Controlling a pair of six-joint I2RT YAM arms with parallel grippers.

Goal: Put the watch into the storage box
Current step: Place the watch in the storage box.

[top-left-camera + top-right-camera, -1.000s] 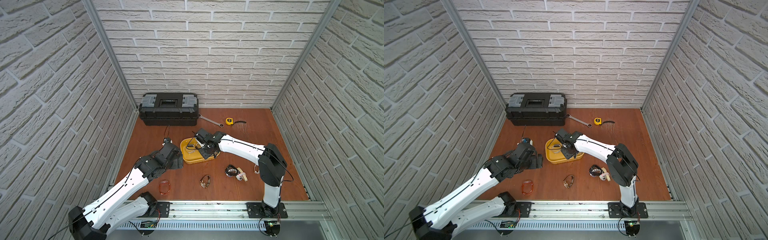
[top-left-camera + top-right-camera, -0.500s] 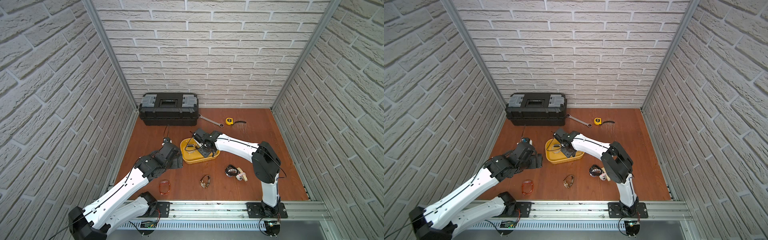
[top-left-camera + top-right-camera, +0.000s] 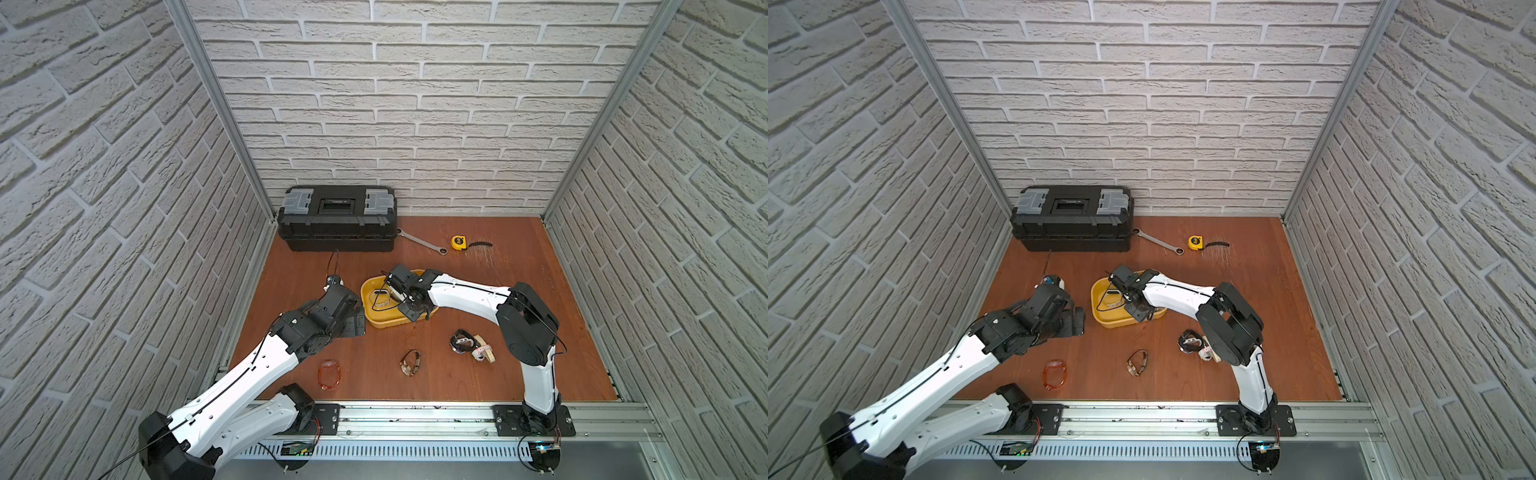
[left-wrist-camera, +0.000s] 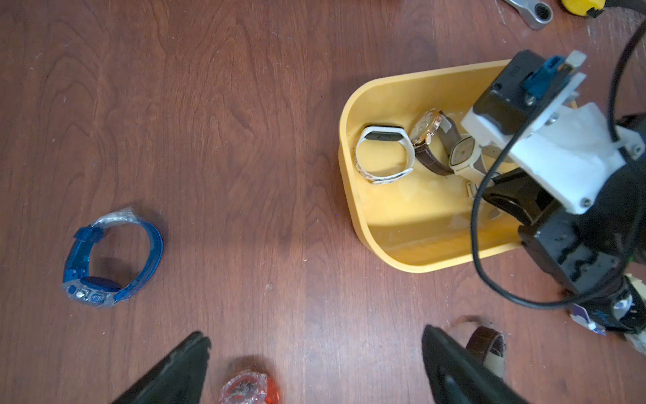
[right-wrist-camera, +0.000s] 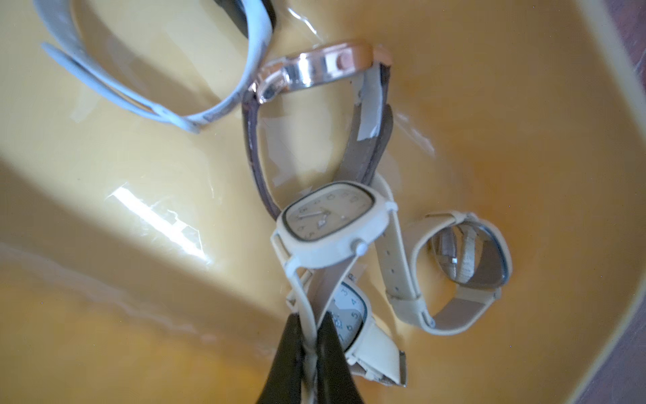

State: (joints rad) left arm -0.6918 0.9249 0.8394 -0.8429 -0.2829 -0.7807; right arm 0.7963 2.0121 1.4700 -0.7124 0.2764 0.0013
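right tool (image 5: 311, 321) pinched nearly shut, left tool (image 4: 314, 335) spread wide.

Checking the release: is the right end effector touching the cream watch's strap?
Touching. The right wrist view shows the right end effector pinching the strap of the cream watch, no gap.

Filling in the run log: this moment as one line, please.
phase: placing | right gripper: shut on cream watch strap, inside storage box | left gripper: open, empty, beside box

You have bright, even light in both top views, with walls (image 3: 124, 208) bowing at the edges. In the right wrist view, glare streaks the box (image 5: 157, 224) and the hand (image 5: 312, 327) looks soft, out of focus.
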